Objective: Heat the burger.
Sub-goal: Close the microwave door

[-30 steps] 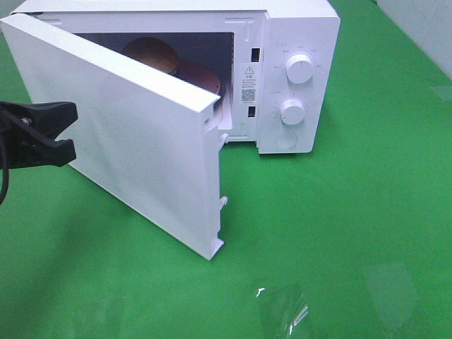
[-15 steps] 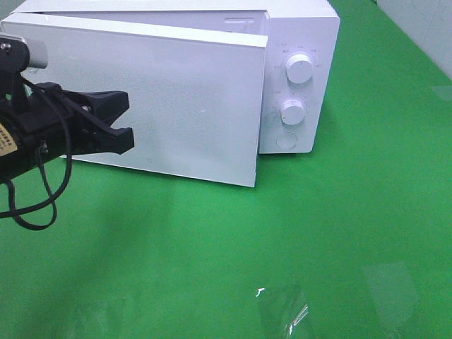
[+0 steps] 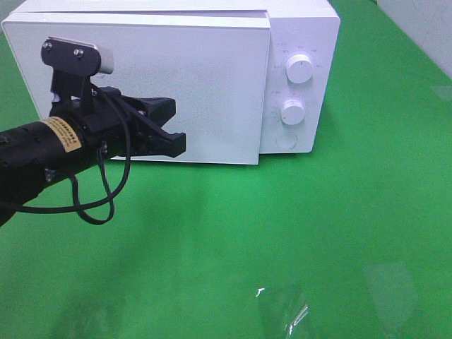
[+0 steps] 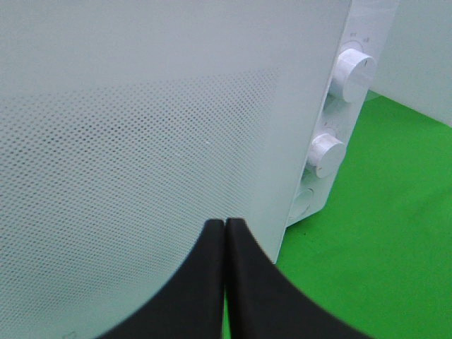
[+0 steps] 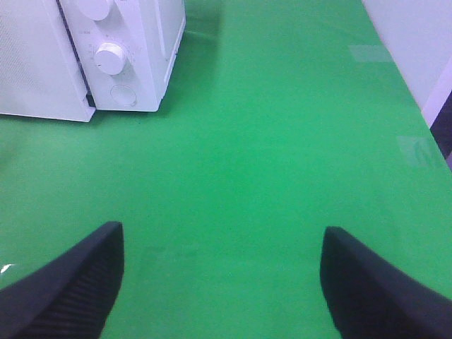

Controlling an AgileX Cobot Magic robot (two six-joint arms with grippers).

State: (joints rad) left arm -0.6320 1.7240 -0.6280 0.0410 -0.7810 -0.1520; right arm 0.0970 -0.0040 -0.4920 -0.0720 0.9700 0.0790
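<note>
Microwave [image 3: 311,28] sits at the back of the green table [image 3: 339,233]. It is white, and its door [image 3: 212,85] lies flat across the front, shut or very nearly so. Two round knobs sit to the right of the door, the top knob [image 3: 299,69] over the low knob [image 3: 292,111], with a round button [image 3: 286,141] under them. The left claw [image 4: 224,236] is squeezed tight with nothing in it. Its black tips are right up at the lower part of the door; I cannot tell if they touch. The right claw [image 5: 220,236] is wide open over the table, well apart from the microwave, holding nothing. The burger does not show in any view, so I cannot tell where it is.
</note>
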